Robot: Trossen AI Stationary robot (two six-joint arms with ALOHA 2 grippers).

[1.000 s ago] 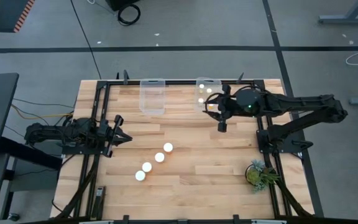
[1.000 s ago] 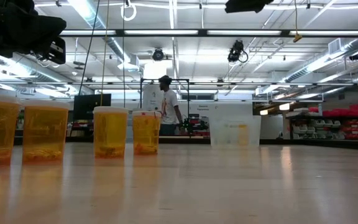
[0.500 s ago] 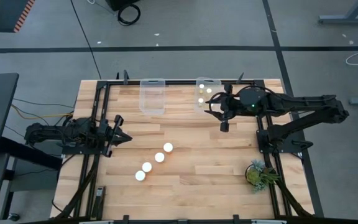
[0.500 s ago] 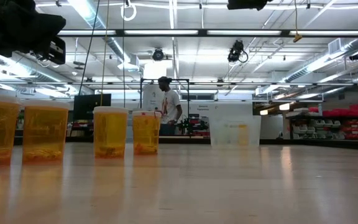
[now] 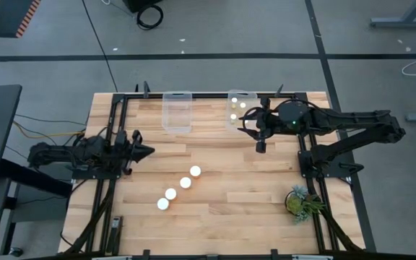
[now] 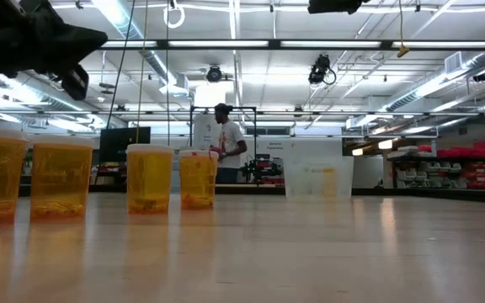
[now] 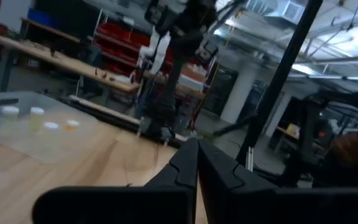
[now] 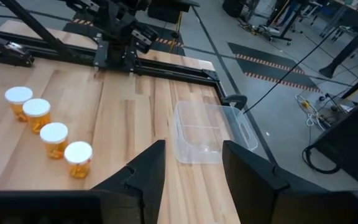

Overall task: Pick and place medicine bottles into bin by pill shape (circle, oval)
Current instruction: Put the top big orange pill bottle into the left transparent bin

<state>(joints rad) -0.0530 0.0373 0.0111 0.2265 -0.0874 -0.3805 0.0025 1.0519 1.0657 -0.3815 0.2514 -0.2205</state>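
Four amber medicine bottles with white caps stand upright in a slanting row on the table (image 5: 185, 182), and show in the low view (image 6: 150, 178) and the right wrist view (image 8: 53, 138). Four more white caps (image 5: 234, 115) show inside the right clear bin (image 5: 238, 94). The left clear bin (image 5: 178, 112) holds nothing. My left gripper (image 5: 149, 152) is shut and empty at the table's left, left of the row. My right gripper (image 5: 261, 146) is open and empty, just near and right of the right bin; its fingers stand apart in its wrist view (image 8: 194, 171).
A small potted plant (image 5: 298, 201) stands at the table's near right corner. Black frame rails (image 5: 114, 123) run along the table's left, right and far sides. A person (image 6: 227, 143) stands far behind the table. Bare wood lies between the bottle row and the bins.
My left gripper has turned about its wrist and its tip has shifted a little toward the far edge, staying shut. The bottles and bins have stayed where they were.
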